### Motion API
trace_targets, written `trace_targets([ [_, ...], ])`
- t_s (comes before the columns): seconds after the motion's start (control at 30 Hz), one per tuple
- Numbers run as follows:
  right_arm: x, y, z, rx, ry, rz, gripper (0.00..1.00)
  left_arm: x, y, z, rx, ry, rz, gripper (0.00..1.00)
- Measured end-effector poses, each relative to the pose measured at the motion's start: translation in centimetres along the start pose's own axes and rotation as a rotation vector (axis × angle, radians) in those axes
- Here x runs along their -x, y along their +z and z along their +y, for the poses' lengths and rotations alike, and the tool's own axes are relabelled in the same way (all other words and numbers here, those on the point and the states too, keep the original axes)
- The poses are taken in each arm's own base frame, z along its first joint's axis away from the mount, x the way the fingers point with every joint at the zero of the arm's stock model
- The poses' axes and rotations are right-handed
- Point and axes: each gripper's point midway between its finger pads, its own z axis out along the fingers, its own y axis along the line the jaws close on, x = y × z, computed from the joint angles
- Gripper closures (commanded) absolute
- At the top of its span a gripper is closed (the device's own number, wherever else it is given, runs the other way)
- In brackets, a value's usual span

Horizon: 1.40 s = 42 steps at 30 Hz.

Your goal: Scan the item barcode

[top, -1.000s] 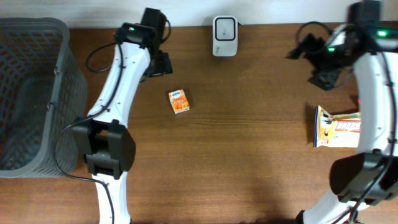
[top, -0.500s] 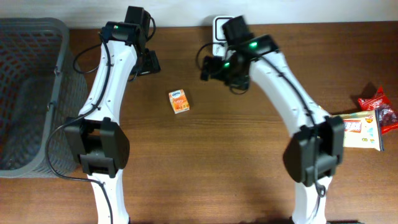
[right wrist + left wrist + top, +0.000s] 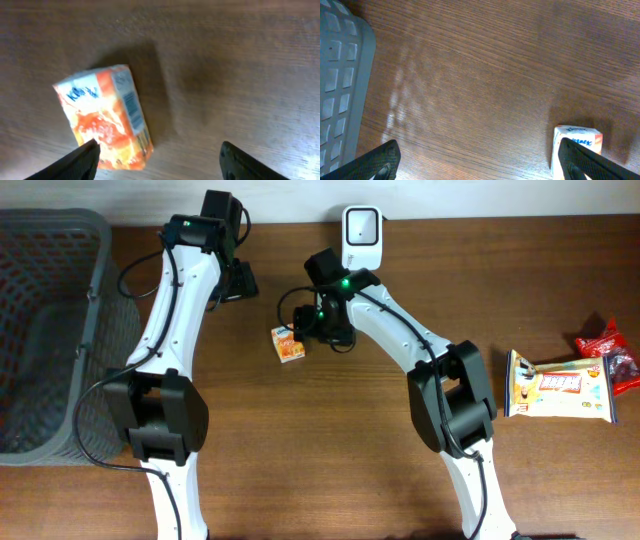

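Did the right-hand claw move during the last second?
Yes. The right gripper swung left, from far right of the white scanner to its lower left, and is now over the small orange box.

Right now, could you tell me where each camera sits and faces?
Overhead: above the table, looking straight down; left arm, right arm, carton, scanner, basket.
Left wrist: on the left hand, looking down at basket and carton; fingertips show.
Right wrist: on the right hand, looking down at the carton; fingertips show.
Shared: all see the carton.
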Motion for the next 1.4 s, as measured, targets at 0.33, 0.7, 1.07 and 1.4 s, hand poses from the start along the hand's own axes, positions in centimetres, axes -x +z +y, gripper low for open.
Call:
trace_targets([
  [0.33,0.3,2.5,0.9,0.057,-0.076,-0.064,0.45,0.0,0.0,0.0,0.0,0.0,0.0,0.01],
  [0.7,-0.7,3.6,2.7,0.116,-0.189,-0.076,0.96,0.0,0.0,0.0,0.0,0.0,0.0,0.01],
  [1.07,-3.2,1.2,-0.5,-0.07,-0.149,0.034,0.96,0.0,0.0,0.0,0.0,0.0,0.0,0.01],
  [1.4,-1.7,-7.1,-9.8,-0.707,-0.214,-0.036,0.96,0.0,0.0,0.0,0.0,0.0,0.0,0.01],
])
